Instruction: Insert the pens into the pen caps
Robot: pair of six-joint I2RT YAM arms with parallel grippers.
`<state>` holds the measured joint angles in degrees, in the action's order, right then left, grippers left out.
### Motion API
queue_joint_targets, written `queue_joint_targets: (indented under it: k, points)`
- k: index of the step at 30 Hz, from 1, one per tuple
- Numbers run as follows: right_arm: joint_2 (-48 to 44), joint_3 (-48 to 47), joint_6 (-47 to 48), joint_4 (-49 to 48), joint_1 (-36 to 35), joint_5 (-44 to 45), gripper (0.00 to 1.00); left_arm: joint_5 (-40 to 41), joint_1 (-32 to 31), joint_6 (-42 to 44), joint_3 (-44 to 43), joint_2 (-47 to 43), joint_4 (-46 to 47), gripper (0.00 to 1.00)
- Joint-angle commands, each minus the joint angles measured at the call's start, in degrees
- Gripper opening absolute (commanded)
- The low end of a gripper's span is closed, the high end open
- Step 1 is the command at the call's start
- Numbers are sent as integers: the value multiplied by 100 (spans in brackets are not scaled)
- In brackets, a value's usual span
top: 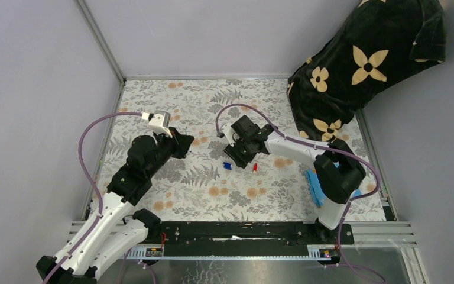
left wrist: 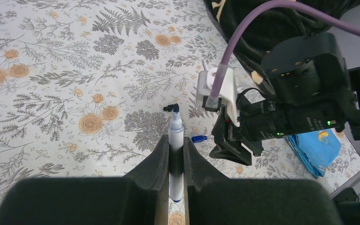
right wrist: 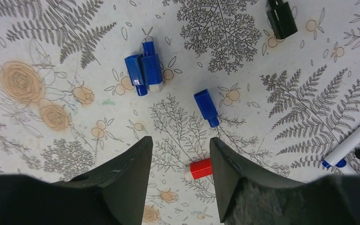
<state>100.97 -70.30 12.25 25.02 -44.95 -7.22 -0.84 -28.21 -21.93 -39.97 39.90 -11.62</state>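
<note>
Pinches a pen tight in the left gripper, dark tip poking forward; hovers the right gripper spread apart over the floral table — red cap beside one finger, blue caps just beyond — black cap farther off.

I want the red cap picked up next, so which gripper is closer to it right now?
Right. The right gripper hangs open just above the red cap, which lies beside one finger. The left gripper is farther off to the left, shut on a pen.
</note>
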Motion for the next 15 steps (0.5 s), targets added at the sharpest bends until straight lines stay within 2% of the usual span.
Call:
queue_joint_targets:
  k: [1,15]
  points:
    - [215,-346,459,190,18,-147,54,127,-18,74,32,-40,-9,0]
    - [897,-929,1012,373,99,-177,47,137,-17,110,40,-90,-12,0]
